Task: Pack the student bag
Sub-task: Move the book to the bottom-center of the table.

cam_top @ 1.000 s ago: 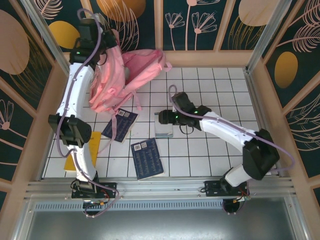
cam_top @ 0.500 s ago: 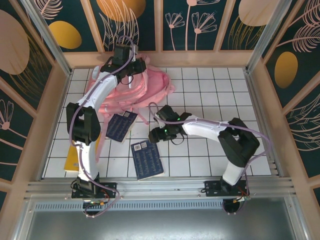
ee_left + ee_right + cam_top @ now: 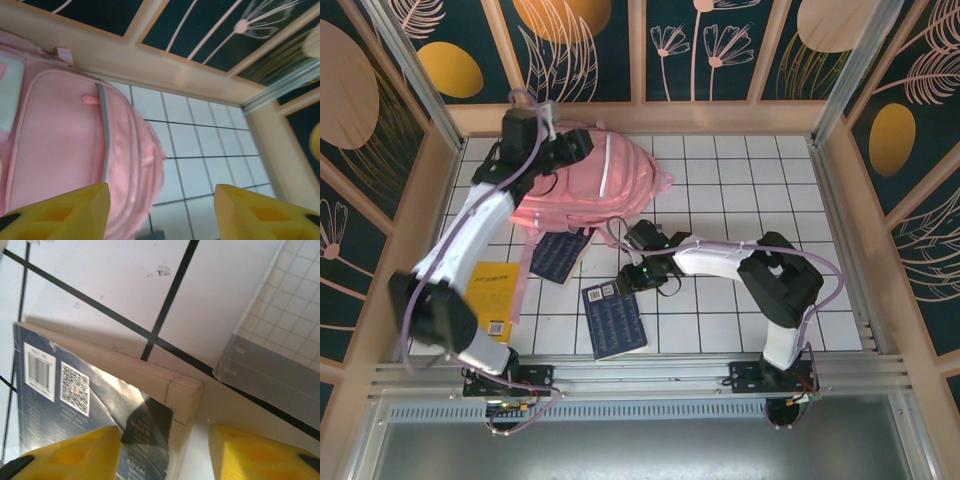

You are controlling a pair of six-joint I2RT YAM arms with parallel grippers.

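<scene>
**Bag.** One bag (image 3: pixel 595 180), pink, lies flat at the far left of the table (image 3: pixel 740 180), front face up, well apart from the near edge. It is judged soft and light. It will sag and fold when lifted, and the mouth will not stay open unaided. The fabric should not slip in a firm pinch. Take hold at the top loop (image 3: pixel 64 54) or at a seam beside a zip, because a pinch on a flat panel gathers only loose cloth. The frames do not show whether the main compartment is unzipped.

**Books.** Four flat items are visible.
- Two dark blue books: one (image 3: pixel 560 255) just beside the bag's near edge, one (image 3: pixel 615 318) nearer the arms.
- One yellow book (image 3: pixel 490 298) at the left, apart from the bag.
- One grey pad (image 3: pixel 270 365) with a squared cover, close beside the nearer blue book.

**Grippers.** There are two.
- The left gripper (image 3: pixel 576 148) hovers over the top of the bag. Its jaws stand apart with nothing between them.
- The right gripper (image 3: pixel 632 272) sits low over the far corner of the nearer blue book. Its jaws are moderately apart, straddling that corner and not closed on it.
</scene>
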